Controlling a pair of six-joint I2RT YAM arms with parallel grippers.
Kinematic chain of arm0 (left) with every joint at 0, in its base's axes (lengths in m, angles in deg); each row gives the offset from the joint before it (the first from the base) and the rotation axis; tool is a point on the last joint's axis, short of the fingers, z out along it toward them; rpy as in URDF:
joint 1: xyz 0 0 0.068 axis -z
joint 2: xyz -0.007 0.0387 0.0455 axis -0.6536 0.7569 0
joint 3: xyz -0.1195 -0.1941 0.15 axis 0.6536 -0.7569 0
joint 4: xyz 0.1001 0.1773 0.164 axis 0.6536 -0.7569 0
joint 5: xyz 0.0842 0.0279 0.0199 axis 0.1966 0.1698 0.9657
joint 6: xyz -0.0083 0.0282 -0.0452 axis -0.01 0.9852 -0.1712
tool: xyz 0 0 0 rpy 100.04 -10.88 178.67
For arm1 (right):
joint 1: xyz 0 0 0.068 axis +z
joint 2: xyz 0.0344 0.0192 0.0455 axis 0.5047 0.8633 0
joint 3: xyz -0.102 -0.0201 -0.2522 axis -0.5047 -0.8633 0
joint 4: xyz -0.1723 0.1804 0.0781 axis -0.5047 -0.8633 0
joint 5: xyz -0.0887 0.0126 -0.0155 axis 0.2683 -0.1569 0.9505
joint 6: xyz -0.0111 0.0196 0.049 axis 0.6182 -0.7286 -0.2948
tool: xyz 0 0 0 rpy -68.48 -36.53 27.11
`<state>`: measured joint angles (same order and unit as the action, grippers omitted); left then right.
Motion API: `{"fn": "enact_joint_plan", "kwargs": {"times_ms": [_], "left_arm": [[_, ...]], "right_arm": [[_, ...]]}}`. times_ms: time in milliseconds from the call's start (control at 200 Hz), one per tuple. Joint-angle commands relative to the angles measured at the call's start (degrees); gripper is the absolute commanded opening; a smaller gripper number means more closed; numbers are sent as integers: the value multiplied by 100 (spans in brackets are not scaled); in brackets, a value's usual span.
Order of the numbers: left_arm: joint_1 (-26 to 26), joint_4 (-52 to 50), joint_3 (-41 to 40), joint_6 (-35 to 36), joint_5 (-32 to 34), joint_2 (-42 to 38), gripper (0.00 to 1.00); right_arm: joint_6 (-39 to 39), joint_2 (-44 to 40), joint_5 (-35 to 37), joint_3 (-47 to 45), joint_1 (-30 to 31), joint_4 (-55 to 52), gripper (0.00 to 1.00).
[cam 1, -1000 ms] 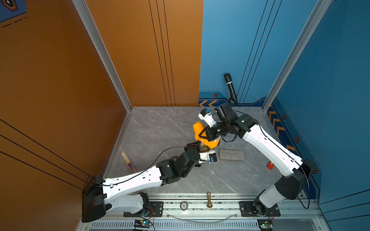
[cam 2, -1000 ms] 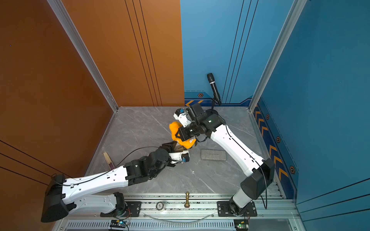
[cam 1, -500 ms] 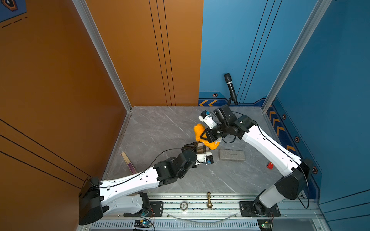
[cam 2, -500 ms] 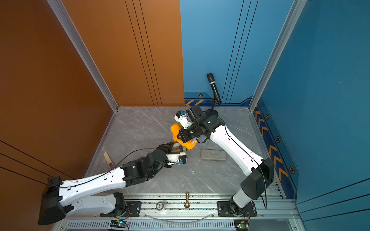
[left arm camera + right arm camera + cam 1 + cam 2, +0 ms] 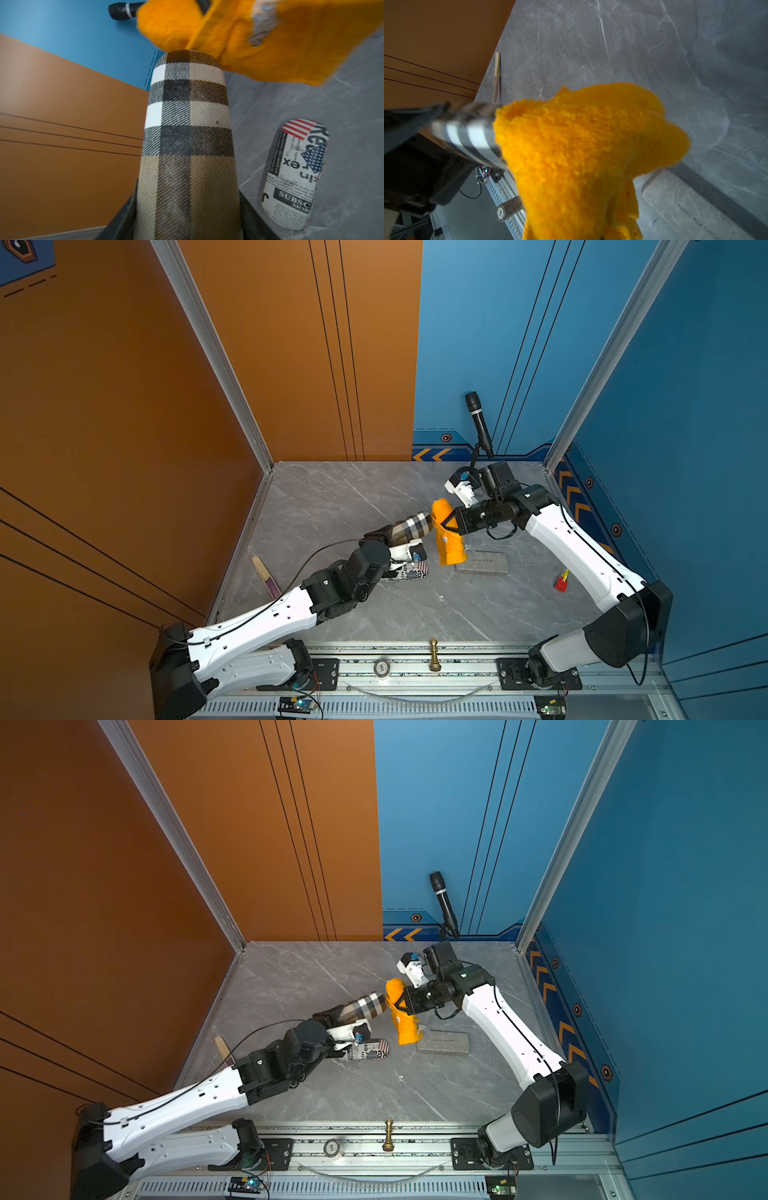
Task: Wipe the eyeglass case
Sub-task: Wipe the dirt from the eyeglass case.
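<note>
A plaid eyeglass case is held off the table, tilted up toward the back. My left gripper is shut on its near end, a jaw on each side. My right gripper is shut on an orange cloth. The cloth presses against the case's far tip and hangs down below it. In the right wrist view the cloth hides the right fingers.
A newspaper-print case lies on the grey table under the left wrist. A grey case lies right of it. A microphone stands at the back, wooden sticks by the left wall, a red item at right.
The left arm has drawn back to the left with the plaid case. More of the case now shows, and the cloth has slid along it to its far tip.
</note>
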<state>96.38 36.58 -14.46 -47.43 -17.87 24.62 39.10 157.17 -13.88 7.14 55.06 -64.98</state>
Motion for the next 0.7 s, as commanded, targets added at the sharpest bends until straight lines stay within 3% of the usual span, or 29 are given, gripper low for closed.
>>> {"fn": "enact_joint_plan", "kwargs": {"times_ms": [0,155,305,471,696], "left_arm": [[-68,-4,227,-653,-148,-98,28],[-331,-1195,640,-1544,-1340,21,28],[-304,-1309,761,-2097,-2131,70,28],[-262,-1158,732,-2494,-2597,0,28],[-213,-1072,570,-2573,-2660,-44,28]], "right_arm": [[-69,-320,-60,-15,-17,-259,0],[-119,-564,-350,-81,-181,140,0],[-637,-673,-909,-539,-139,1144,0],[-991,-672,-1254,-804,-231,1886,0],[-1614,-629,-2047,-885,-328,2744,0]]}}
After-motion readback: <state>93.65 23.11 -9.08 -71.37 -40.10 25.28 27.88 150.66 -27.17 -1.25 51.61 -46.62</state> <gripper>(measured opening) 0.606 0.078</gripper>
